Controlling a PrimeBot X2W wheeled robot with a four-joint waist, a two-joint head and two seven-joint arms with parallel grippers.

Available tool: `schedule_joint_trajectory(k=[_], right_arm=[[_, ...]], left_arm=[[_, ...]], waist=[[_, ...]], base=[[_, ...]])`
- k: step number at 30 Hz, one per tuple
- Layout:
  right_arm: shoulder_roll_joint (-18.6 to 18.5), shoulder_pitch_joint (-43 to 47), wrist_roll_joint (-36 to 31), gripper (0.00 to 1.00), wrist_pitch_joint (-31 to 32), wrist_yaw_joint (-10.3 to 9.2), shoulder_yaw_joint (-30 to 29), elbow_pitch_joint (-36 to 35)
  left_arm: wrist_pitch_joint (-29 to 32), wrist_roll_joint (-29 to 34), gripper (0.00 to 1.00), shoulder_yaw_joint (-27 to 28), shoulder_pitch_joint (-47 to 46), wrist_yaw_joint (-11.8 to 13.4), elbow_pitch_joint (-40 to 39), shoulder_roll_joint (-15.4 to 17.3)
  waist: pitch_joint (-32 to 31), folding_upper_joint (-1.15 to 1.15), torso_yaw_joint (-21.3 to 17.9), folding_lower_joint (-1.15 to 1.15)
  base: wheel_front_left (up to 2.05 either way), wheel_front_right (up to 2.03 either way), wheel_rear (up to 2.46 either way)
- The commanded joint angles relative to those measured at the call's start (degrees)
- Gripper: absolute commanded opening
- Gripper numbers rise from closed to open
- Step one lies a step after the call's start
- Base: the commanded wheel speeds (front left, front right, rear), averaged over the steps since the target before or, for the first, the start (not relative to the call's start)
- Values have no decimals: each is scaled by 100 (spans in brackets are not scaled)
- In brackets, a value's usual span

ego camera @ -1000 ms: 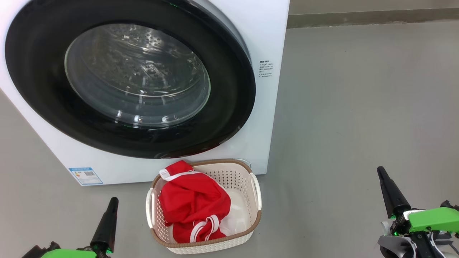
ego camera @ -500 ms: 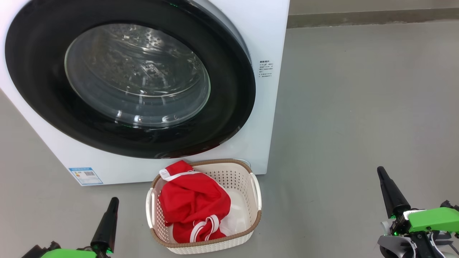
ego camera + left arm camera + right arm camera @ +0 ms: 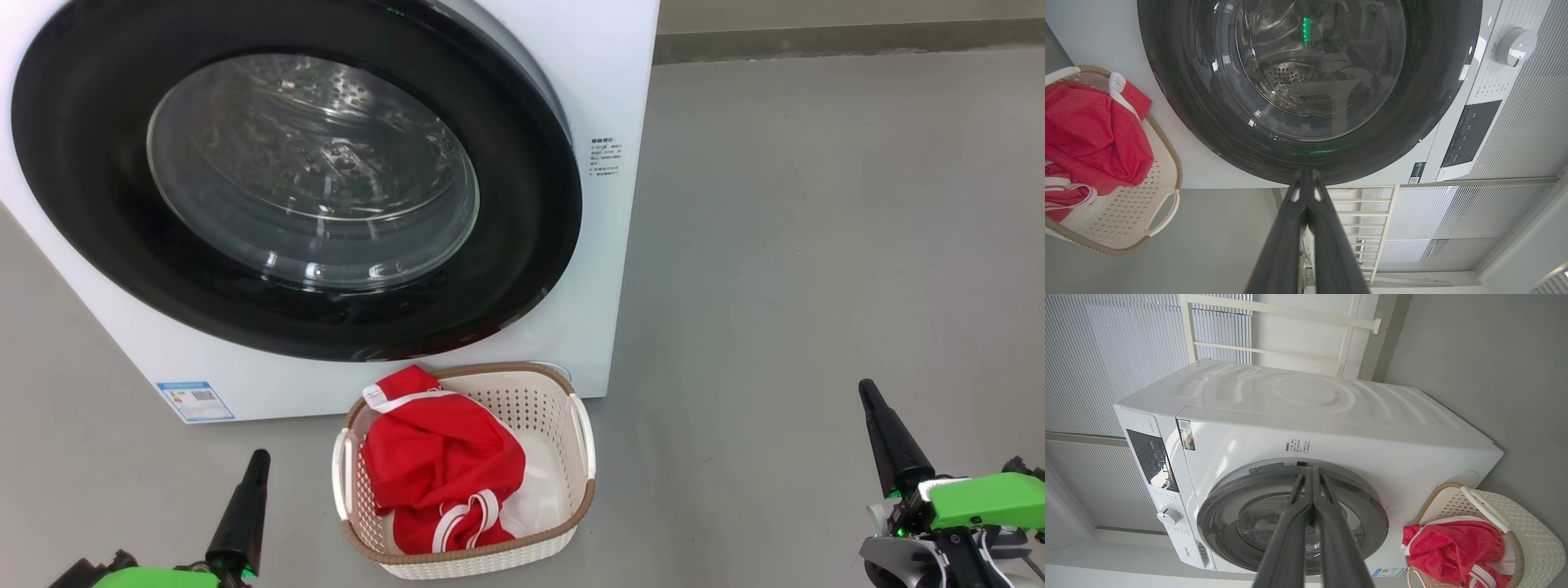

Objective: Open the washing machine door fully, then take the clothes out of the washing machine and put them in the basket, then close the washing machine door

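Observation:
The white washing machine (image 3: 600, 98) stands ahead with its black-rimmed round door (image 3: 522, 237) shut against the front; bare steel drum shows through the glass. Red clothes (image 3: 437, 469) with white trim lie in the cream basket (image 3: 563, 527) on the floor just below the door. My left gripper (image 3: 260, 457) is shut and empty at the lower left, left of the basket. Well right of the basket, my right gripper (image 3: 865, 388) is shut and empty too. The left wrist view shows shut fingers (image 3: 1306, 179) under the door (image 3: 1180, 102); the right wrist view shows the machine (image 3: 1331, 400) and basket (image 3: 1531, 531).
Grey floor (image 3: 816, 245) stretches open to the right of the machine as far as a wall base (image 3: 849, 37). A blue label (image 3: 194, 400) sits low on the machine front. The control panel (image 3: 1470, 132) and dial (image 3: 1515, 47) appear in the left wrist view.

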Motion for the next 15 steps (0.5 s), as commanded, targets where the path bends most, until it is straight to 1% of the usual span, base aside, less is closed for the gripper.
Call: schedule_joint_trajectory(k=[1, 15], right_arm=[[-24, -238, -8, 0, 31, -3, 70, -164], [-21, -238, -11, 0, 34, -3, 66, -164]], left_arm=[[27, 43, 0, 213, -236, -40, -118, 43], [33, 49, 0, 220, -237, -40, -117, 39]], waist=[[0, 0, 0, 0], [0, 0, 0, 0]], base=[[0, 0, 0], [0, 0, 0]])
